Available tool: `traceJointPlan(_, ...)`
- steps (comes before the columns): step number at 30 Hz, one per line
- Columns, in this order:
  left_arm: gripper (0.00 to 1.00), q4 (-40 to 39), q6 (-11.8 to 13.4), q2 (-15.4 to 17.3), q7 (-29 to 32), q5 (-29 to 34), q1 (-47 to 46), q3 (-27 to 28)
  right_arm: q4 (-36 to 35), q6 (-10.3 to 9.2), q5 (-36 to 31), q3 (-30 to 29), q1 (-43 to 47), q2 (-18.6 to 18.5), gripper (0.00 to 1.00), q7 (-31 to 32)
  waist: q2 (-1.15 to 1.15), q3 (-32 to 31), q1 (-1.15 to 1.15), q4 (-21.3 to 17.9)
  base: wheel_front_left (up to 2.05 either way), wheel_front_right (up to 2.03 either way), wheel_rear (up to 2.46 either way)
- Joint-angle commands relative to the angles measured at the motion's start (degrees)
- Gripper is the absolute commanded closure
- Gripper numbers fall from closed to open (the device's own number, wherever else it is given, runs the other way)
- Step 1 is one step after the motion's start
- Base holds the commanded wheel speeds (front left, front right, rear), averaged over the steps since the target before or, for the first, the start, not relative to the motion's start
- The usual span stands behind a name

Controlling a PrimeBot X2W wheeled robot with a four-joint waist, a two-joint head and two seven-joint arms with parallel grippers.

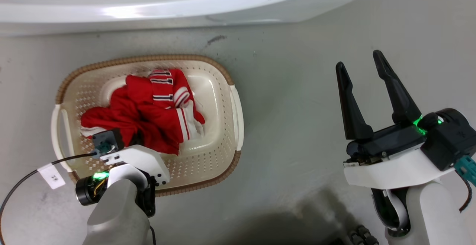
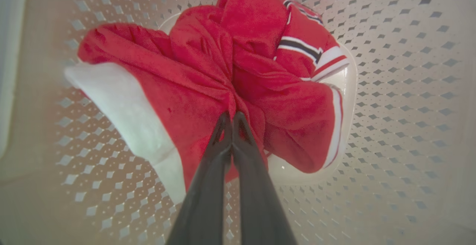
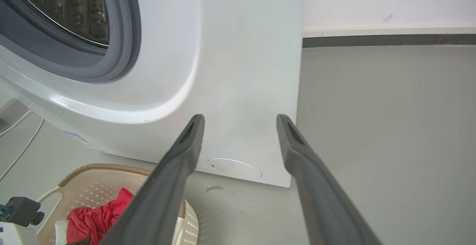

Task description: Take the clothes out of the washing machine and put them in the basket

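Note:
The red clothes (image 1: 156, 115) with white stripes lie bunched inside the cream basket (image 1: 223, 70) on the floor, in front of the white washing machine (image 1: 186, 7). My left arm (image 1: 130, 159) reaches down into the basket over its near side. In the left wrist view my left gripper (image 2: 232, 115) is shut on a gathered fold of the clothes (image 2: 290, 103), over the basket bottom. My right gripper (image 1: 359, 60) hangs open and empty over bare floor, well right of the basket. It faces the washing machine (image 3: 241, 70), whose grey-rimmed porthole shows the steel drum (image 3: 74, 7).
A black cable with a white tag (image 1: 52, 176) runs off my left wrist beside the basket. White cords (image 3: 18, 137) lie on the floor left of the machine. Grey floor (image 1: 297, 107) stretches between basket and right arm, up to a wall with a dark baseboard (image 3: 372, 39).

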Motion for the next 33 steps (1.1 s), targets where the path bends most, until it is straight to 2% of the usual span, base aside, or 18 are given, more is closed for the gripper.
traceJointPlan(1,0.83,0.58,0.07,0.23,-0.12,-0.46,-0.84,0.31,0.24,-0.04,0.42,0.04,-1.06,0.02,0.0,-0.44,0.0,2.26,-0.02,-0.7,0.0,0.0,0.0)
traceJointPlan(2,0.61,1.68,0.23,0.31,-0.12,-0.46,-1.54,0.64,0.53,-0.03,0.51,0.16,-1.24,0.02,0.0,-0.65,0.0,2.37,-0.02,-0.81,0.0,0.0,0.0)
traceJointPlan(3,0.0,2.22,0.37,0.6,-0.12,-0.28,-2.09,0.89,0.99,-0.03,0.65,0.29,-1.46,0.02,0.0,-0.9,0.0,2.37,-0.02,-0.94,0.0,0.0,0.0)
traceJointPlan(8,0.0,1.58,-0.14,1.28,-0.13,0.31,-0.43,2.64,4.26,-0.03,0.89,0.24,-1.69,0.03,0.0,-2.24,0.0,-1.57,-0.02,-0.9,0.0,0.0,0.0)
traceJointPlan(13,0.0,0.1,-1.54,0.64,-0.12,1.25,4.7,3.73,7.8,-0.04,0.67,-0.14,0.47,0.01,0.0,-2.84,0.0,-11.46,-0.02,0.03,0.0,0.0,0.0)
traceJointPlan(17,0.0,-4.79,-1.72,0.17,-0.12,3.54,9.79,4.27,8.92,-0.03,0.31,-1.04,2.99,0.0,0.0,-2.14,0.0,-19.89,-0.02,1.2,0.0,0.0,0.0)
traceJointPlan(24,0.0,-18.0,-3.17,-1.14,-0.12,7.45,16.75,5.69,8.03,-0.03,-0.31,-3.38,7.64,0.01,0.0,-0.13,0.0,-30.5,-0.02,2.7,0.0,0.0,0.0)
traceJointPlan(25,0.0,-23.72,-3.85,-1.51,-0.12,8.89,18.97,5.91,7.31,-0.03,-0.41,-4.38,9.16,0.01,0.0,0.59,0.0,-33.78,-0.02,3.06,0.0,0.0,0.0)
traceJointPlan(33,0.0,-40.89,-4.98,-1.97,-0.12,13.39,23.05,4.81,5.3,-0.03,-0.9,-6.51,12.57,0.02,0.0,2.11,0.0,-39.83,-0.02,3.36,0.0,0.0,0.0)
